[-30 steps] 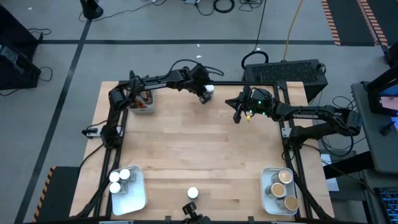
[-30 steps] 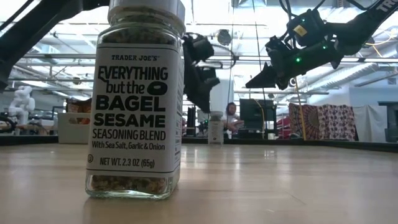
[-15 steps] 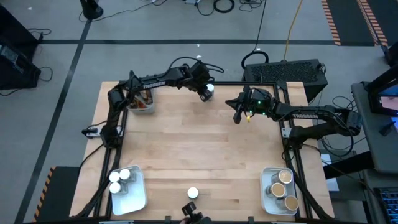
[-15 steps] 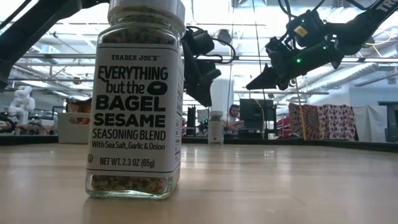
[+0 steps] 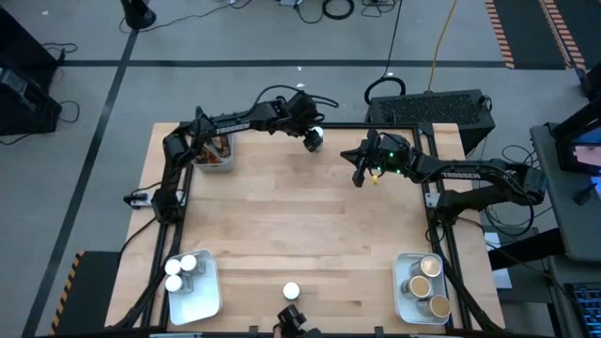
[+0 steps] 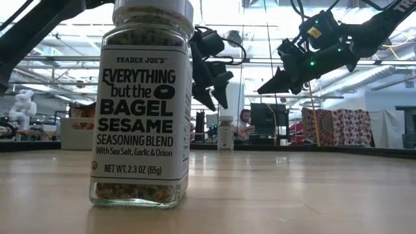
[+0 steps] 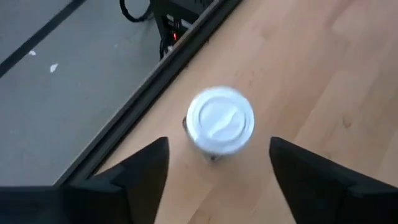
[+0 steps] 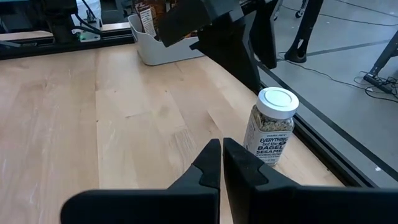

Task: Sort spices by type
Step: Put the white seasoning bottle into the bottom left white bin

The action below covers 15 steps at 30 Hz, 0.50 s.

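Observation:
A white-lidded spice jar (image 7: 220, 120) stands upright on its base on the wooden table, close to the far edge (image 5: 317, 134). My left gripper (image 7: 217, 148) hangs just above it, open, with one finger on either side of the lid and clear of it. My right gripper (image 8: 221, 149) hovers shut over the table's far right part (image 5: 358, 175), with the same jar (image 8: 272, 127) ahead of it. Another white-lidded jar (image 6: 143, 104) stands at the near edge (image 5: 291, 291).
A white tray (image 5: 208, 302) at the near left holds white-lidded jars. A second tray (image 5: 402, 293) at the near right holds tan-lidded jars. A third (image 5: 225, 148) at the far left holds dark sachets. The table's middle is bare wood.
My left gripper has opened its fingers wide above the white-lidded jar at the far edge. The jar has stayed upright in its place.

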Motion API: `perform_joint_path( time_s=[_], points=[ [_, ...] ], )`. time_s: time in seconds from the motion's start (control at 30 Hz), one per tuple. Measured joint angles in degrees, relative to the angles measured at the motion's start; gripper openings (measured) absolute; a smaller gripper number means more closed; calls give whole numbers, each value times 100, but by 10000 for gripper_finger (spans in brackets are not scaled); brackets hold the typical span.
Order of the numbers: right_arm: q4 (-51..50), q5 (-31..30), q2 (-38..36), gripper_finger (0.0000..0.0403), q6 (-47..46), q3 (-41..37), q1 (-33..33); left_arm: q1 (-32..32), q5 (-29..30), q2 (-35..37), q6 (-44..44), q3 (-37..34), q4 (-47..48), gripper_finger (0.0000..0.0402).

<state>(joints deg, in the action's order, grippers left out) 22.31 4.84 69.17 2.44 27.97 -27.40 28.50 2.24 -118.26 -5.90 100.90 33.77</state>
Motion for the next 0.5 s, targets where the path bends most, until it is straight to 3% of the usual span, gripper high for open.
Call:
perform_joint_path(
  time_s=[0.27,0.5],
  points=[
    [0,-2,0,0,-9,0,0,-106,392,-122,-126,2,-494,353],
    [-43,-2,0,0,-21,0,0,-186,493,-403,-130,-4,-713,373]
  ],
)
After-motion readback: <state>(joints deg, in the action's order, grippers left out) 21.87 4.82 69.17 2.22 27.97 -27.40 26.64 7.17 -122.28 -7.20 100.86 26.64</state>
